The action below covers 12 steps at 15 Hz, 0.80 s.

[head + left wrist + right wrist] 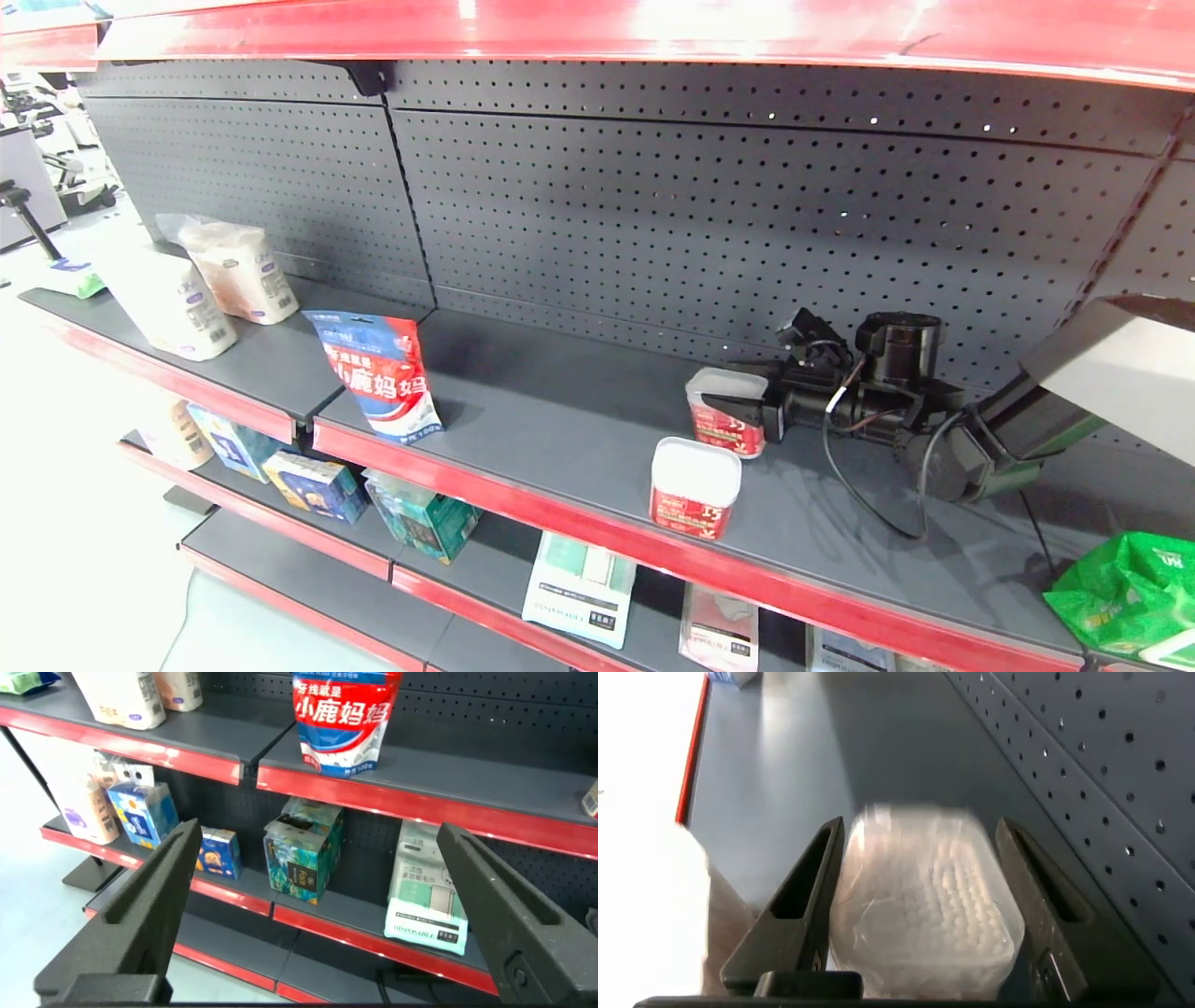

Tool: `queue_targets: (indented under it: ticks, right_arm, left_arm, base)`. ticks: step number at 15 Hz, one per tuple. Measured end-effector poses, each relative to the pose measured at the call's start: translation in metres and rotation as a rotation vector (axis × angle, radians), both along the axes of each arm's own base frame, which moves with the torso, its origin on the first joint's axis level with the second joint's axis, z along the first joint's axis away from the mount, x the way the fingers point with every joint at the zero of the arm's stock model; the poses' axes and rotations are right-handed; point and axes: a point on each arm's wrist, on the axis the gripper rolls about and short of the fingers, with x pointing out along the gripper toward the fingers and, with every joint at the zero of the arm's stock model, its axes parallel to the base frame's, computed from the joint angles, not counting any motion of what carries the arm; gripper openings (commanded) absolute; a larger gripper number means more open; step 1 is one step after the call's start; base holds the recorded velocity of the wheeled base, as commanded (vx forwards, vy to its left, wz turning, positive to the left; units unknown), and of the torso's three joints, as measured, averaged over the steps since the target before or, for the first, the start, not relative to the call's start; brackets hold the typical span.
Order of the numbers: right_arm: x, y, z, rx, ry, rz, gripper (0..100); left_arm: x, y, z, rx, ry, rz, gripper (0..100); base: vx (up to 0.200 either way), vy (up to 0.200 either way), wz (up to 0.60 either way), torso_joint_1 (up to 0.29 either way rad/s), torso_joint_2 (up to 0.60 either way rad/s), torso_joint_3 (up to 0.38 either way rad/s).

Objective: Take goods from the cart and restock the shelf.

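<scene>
A clear swab box (721, 381) with a red label stands upright on the grey shelf deck (560, 411), towards the right and near the pegboard back. My right gripper (726, 411) comes in from the right and is shut on this box, one finger on each side. In the right wrist view the box (924, 905) fills the gap between the fingers (799, 905). My left gripper (318, 831) is open and holds nothing; it hangs in front of the lower shelves.
A second swab box (695, 485) stands at the shelf's red front edge. A blue and red pouch (381, 373) and white packs (177, 299) stand further left. A green bag (1125, 588) lies at the right end. Boxed goods (301, 849) fill the lower shelves.
</scene>
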Motion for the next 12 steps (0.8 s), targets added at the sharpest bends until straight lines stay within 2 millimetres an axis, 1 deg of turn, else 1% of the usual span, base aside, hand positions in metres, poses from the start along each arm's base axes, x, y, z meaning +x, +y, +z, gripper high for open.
queue_targets:
  ticks: [5, 12]
  right_arm:
    - [0.0, -0.005, -0.002, -0.002, -0.001, -0.006, 0]
    - [-0.003, -0.015, -0.002, -0.005, -0.024, 0.063, 0]
  left_arm:
    - [0.0, 0.0, 0.0, 0.0, 0.0, 0.0, 100]
    - [0.0, 0.0, 0.0, 0.001, 0.0, 0.0, 100]
  base:
    - [0.0, 0.0, 0.0, 0.0, 0.0, 0.0]
    - [0.0, 0.0, 0.0, 0.0, 0.0, 0.0]
